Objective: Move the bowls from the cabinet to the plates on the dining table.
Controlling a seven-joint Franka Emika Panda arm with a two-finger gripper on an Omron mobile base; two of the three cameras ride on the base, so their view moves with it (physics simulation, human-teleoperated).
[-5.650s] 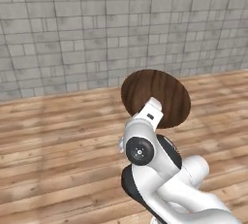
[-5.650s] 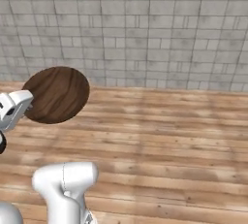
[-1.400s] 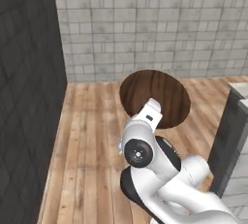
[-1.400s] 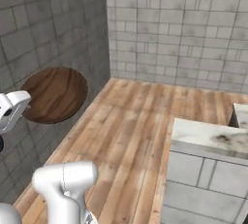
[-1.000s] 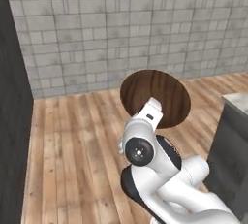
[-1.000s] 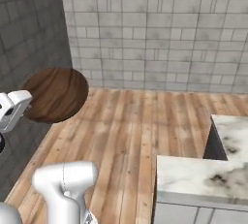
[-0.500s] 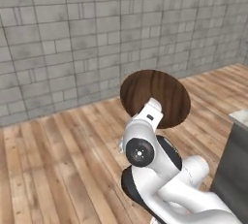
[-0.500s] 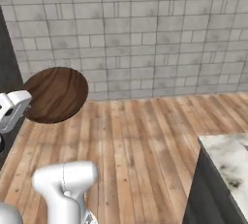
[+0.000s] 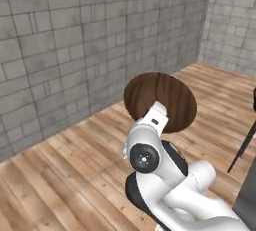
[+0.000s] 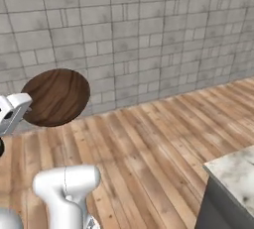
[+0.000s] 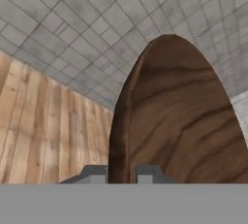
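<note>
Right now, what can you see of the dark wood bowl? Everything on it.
The dark wood bowl is round, wide and shallow, with a brown wood-grain look and a thin rim. It is carried in the air, tipped up on edge, above the plank floor and in front of the grey brick wall. The tool is shut on its rim, one fingertip on each face. Nothing else touches it.

Near rim of dark wood bowl behind the arm; marble counter edge-cropped.
</note>
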